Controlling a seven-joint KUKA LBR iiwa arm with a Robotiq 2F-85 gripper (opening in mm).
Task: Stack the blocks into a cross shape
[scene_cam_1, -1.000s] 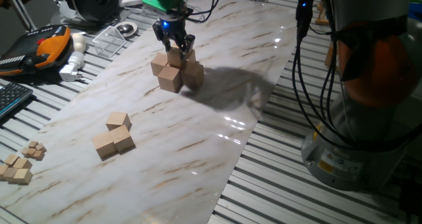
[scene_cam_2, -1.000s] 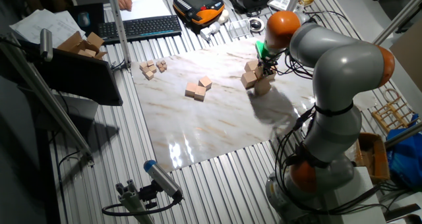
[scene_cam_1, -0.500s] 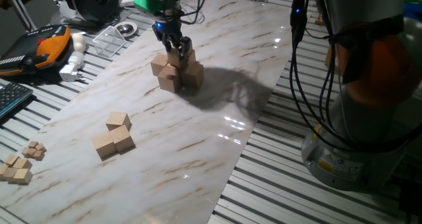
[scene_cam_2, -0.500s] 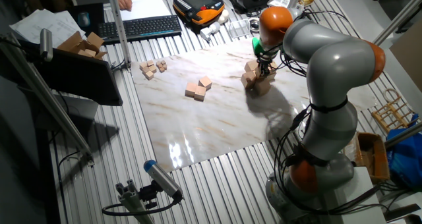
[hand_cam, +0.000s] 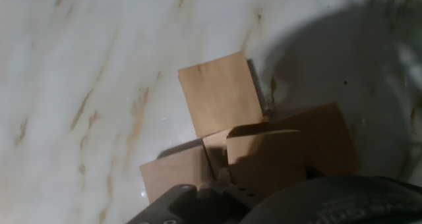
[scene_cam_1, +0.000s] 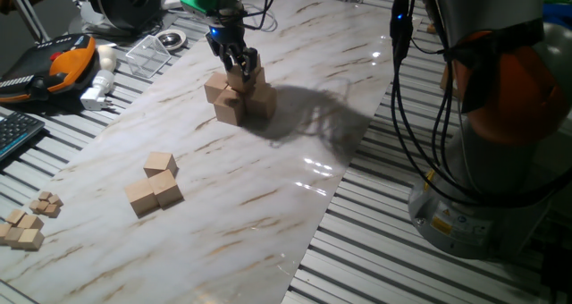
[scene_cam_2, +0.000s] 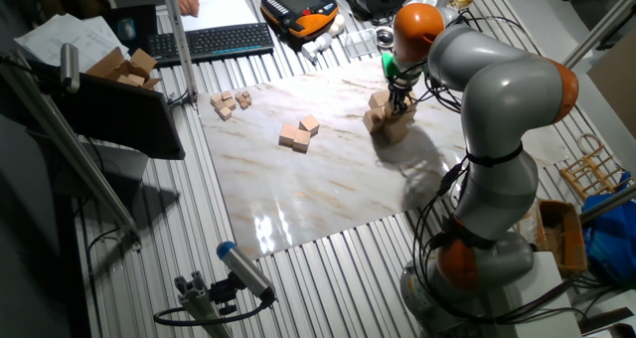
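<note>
Nearest the camera in one fixed view, at the lower left edge, a cluster of tiny wooden cubes (scene_cam_1: 25, 222) lies on the marble-patterned sheet. Just beyond, on the marble-patterned sheet (scene_cam_1: 295, 98), three loose blocks (scene_cam_1: 154, 185) sit touching one another in the lower left. Farther up, at upper centre, the stacked blocks (scene_cam_1: 238, 98) form a small pile, and the gripper (scene_cam_1: 237, 64) stands over it with its fingers closed narrowly around the top block (scene_cam_1: 248, 74). The hand view shows that block (hand_cam: 267, 161) resting over lower ones spread to its sides. Farthest back, upper left, an orange-and-black handset (scene_cam_1: 54, 63) lies beside a keyboard (scene_cam_1: 16, 134).
</note>
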